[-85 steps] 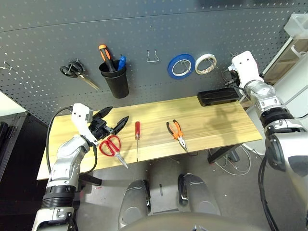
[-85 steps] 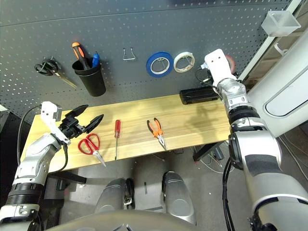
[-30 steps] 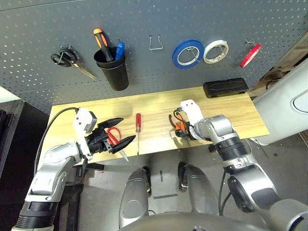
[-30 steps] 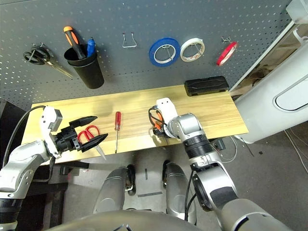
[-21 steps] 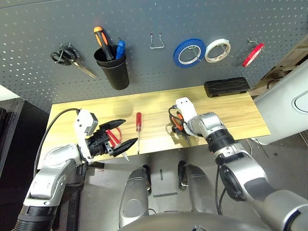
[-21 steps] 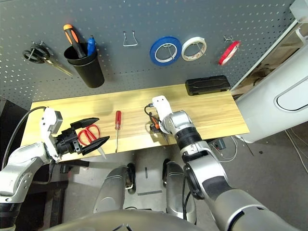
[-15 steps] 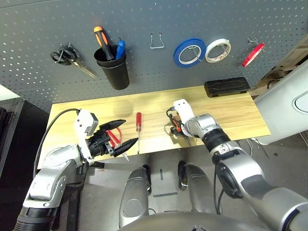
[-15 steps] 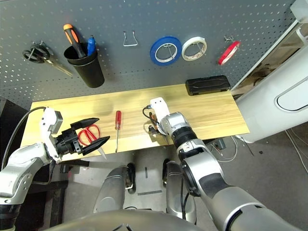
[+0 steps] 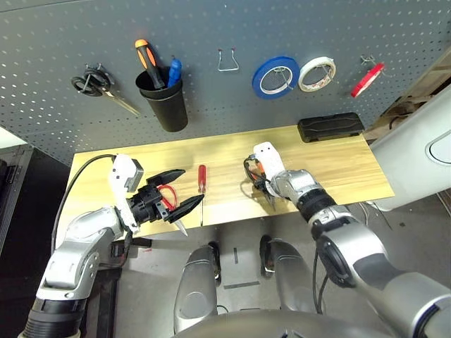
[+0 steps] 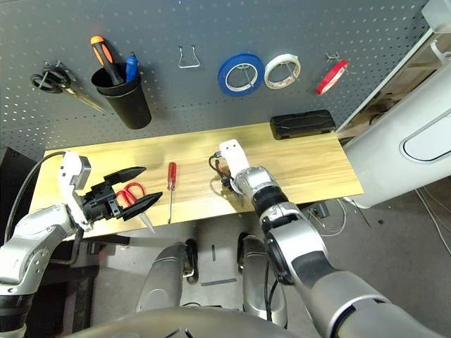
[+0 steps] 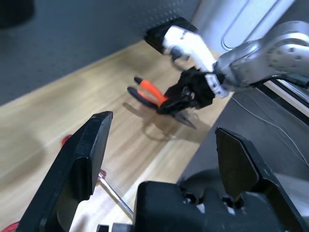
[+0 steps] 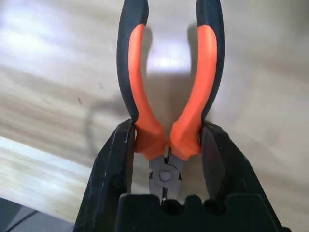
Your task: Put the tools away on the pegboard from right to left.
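Two arms reach over the wooden surface (image 9: 338, 165). Right pincer (image 12: 166, 145), angled down at the near edge, has its fingers (image 12: 113, 164) touching the outer sides of the orange-and-black pliers (image 12: 169, 92) by the pivot; they grip them. Left pincer (image 9: 175, 191) hovers level, spread wide, above the red-handled scissors (image 10: 128, 193). Screwdriver (image 9: 201, 184) lies between the arms. Red tape ring (image 9: 368, 79) hangs on the pegboard (image 9: 56, 35). No writing is legible.

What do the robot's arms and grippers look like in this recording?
Both arms are silver metal with black ribbed bands at the joints. Each wrist carries a white block. The left gripper and right gripper each have two black fingers. A black cable loops to the left wrist.
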